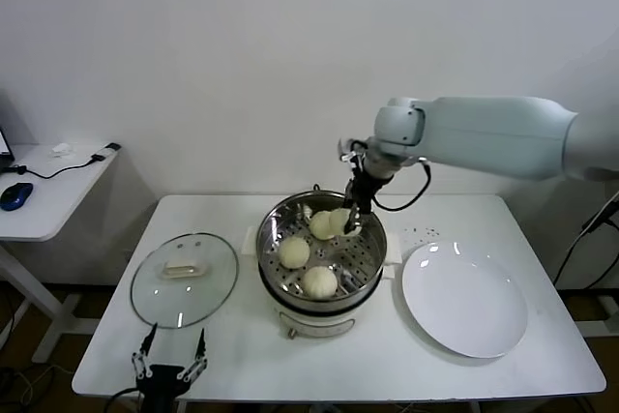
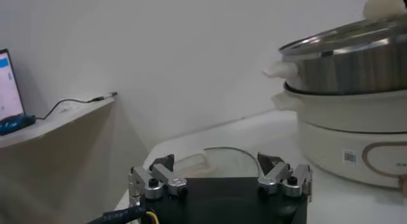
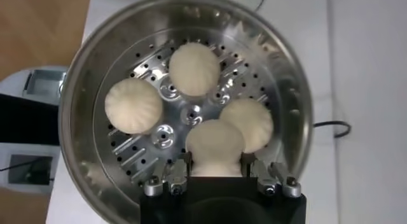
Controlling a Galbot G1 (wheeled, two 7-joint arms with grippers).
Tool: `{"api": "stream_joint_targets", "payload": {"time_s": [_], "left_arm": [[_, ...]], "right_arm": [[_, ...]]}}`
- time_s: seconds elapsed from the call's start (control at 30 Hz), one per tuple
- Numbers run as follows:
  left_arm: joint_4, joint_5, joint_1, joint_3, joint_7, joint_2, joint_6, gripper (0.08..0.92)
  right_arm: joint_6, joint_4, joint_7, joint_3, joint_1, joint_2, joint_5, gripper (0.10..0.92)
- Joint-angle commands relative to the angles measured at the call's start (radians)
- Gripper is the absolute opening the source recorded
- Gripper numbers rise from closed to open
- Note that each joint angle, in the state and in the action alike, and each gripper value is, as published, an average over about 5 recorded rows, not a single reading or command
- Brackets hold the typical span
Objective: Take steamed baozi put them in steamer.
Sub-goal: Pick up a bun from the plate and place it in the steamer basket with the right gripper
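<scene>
The steamer (image 1: 267, 239) stands mid-table, a shiny steel pot on a white base. Three baozi lie on its perforated tray (image 3: 194, 68) (image 3: 133, 105) (image 3: 248, 123). My right gripper (image 3: 215, 171) is above the pot's far side and is shut on another baozi (image 3: 215, 146), which hangs above its neighbour. In the head view the held baozi (image 1: 340, 220) is between the right gripper's fingers, up near the rim. Near the table's front left edge my left gripper (image 1: 169, 365) is open and holds nothing.
A round glass lid (image 1: 184, 278) with a white handle lies flat left of the steamer, just beyond the left gripper (image 2: 219, 171). A white plate (image 1: 464, 299) lies to the steamer's right. A side table with a blue mouse (image 1: 14, 195) stands at far left.
</scene>
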State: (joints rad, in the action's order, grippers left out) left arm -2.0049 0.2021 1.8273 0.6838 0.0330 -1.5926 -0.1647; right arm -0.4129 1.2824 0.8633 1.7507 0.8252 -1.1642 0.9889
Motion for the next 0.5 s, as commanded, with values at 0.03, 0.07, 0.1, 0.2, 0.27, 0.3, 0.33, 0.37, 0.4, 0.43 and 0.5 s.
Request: {"api": "stream_joint_targets", "payload": {"time_s": [0.03,0.07,0.1,0.2,0.27,0.3,0.33,0.37,0.4,0.43,0.5], "left_arm": [[0.007,-0.01,0.001,0.005,0.0,0.002,-0.003,0.823],[0.007,-0.01,0.001,0.005,0.0,0.002,-0.002,0.823],[0.008,-0.01,0.0,0.005,0.0,0.002,-0.002,0.823],[0.011,-0.01,0.0,0.006,0.0,0.003,-0.003,0.823],[0.013,-0.01,0.0,0.006,0.0,0.003,-0.003,0.823],[0.014,-0.01,-0.001,0.006,0.0,0.004,-0.003,0.823],[0.014,-0.01,-0.001,0.006,0.0,0.004,-0.003,0.823],[0.015,-0.009,-0.002,0.006,0.0,0.004,-0.002,0.823],[0.015,-0.009,-0.003,0.007,0.0,0.005,-0.002,0.823],[0.016,-0.009,-0.004,0.007,0.001,0.005,-0.001,0.823],[0.016,-0.008,-0.007,0.007,0.001,0.005,0.0,0.823]], "right_arm": [[-0.03,0.024,-0.061,0.077,-0.048,-0.071,0.008,0.518],[-0.03,0.022,-0.062,0.079,-0.053,-0.069,0.003,0.518],[-0.03,0.022,-0.063,0.08,-0.058,-0.068,-0.001,0.518],[-0.033,0.021,-0.065,0.082,-0.068,-0.063,-0.016,0.518],[-0.036,0.023,-0.067,0.083,-0.072,-0.06,-0.022,0.518],[-0.037,0.024,-0.067,0.083,-0.073,-0.059,-0.024,0.518],[-0.038,0.024,-0.068,0.083,-0.073,-0.057,-0.024,0.518],[-0.039,0.024,-0.068,0.083,-0.073,-0.056,-0.024,0.518],[-0.04,0.023,-0.068,0.083,-0.073,-0.056,-0.025,0.518],[-0.041,0.022,-0.068,0.083,-0.072,-0.055,-0.026,0.519],[-0.046,0.021,-0.068,0.081,-0.073,-0.055,-0.026,0.523]]}}
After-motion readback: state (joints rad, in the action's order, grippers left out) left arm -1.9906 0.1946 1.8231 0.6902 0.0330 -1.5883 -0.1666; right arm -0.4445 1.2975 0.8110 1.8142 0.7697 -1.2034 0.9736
